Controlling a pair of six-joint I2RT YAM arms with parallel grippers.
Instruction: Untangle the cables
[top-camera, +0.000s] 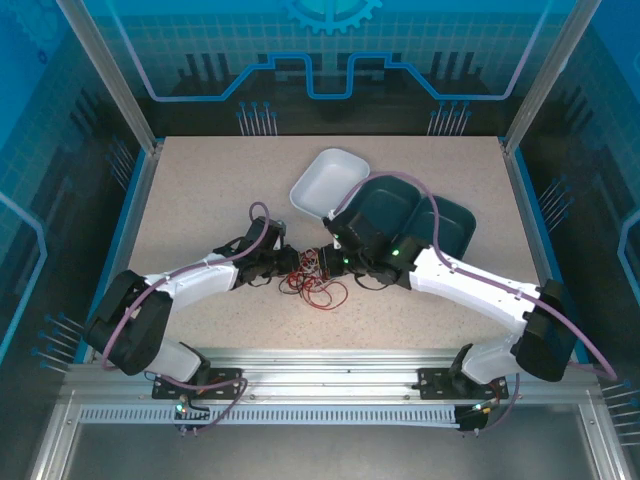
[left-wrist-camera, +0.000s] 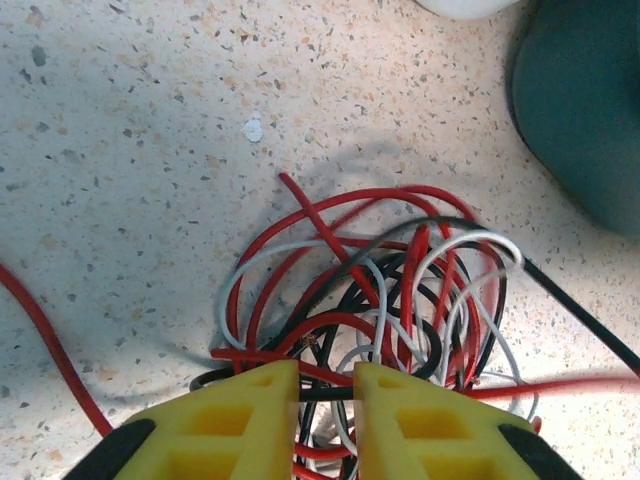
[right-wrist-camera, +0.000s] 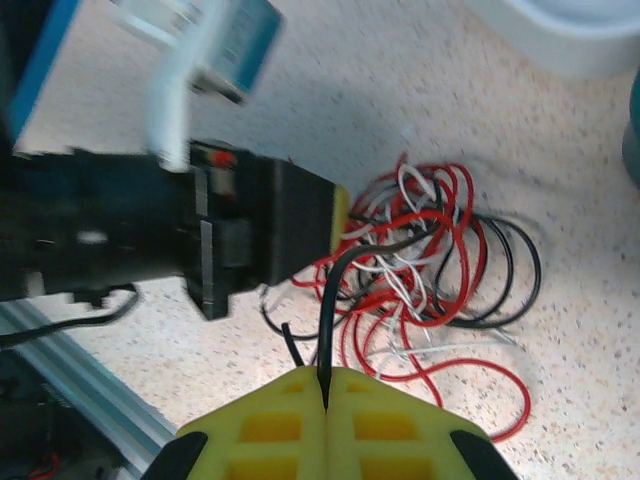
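Thin red, black and white cables make one roundish heap (no clear long axis) in the middle of the table. The right gripper pinches a black cable that runs straight toward the heap; the left gripper stands narrowly apart.

Bright, even light from above — soft shadows beside the cables, left arm blurred close-up.
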